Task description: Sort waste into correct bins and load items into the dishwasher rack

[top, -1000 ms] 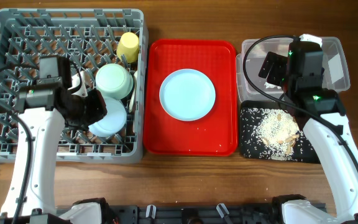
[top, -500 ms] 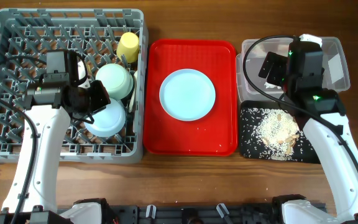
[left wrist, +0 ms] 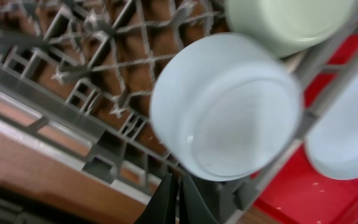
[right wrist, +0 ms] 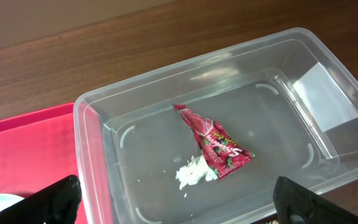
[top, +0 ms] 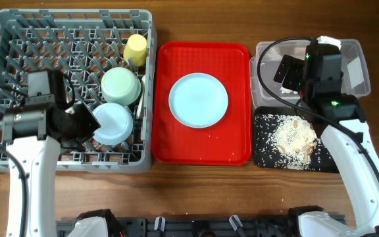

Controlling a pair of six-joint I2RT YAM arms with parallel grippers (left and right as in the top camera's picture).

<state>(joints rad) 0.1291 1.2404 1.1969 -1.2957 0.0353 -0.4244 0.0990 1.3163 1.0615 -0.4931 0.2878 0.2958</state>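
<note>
I counted two bowls (top: 121, 85) (top: 114, 123), one cup (top: 135, 47) and one plate (top: 199, 100). My arm (top: 324, 66) hid part of the tub (top: 357, 66). Left gripper (left wrist: 178, 199) clenched empty, right gripper (right wrist: 182, 205) released.

Wooden surface (top: 176, 197), brown, fills the frame. Directly on it: grey dishwasher rack (top: 71, 14) at left; flat red tray (top: 202, 150) at centre, just beside the rack; clear tub (top: 359, 69) at upper right; black tray (top: 262, 158) just below the tub.

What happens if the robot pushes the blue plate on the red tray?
The plate lies flat on the smooth red tray, so it would probably slide, not tip. Its low rim likely gives a pincer little to catch.
</note>
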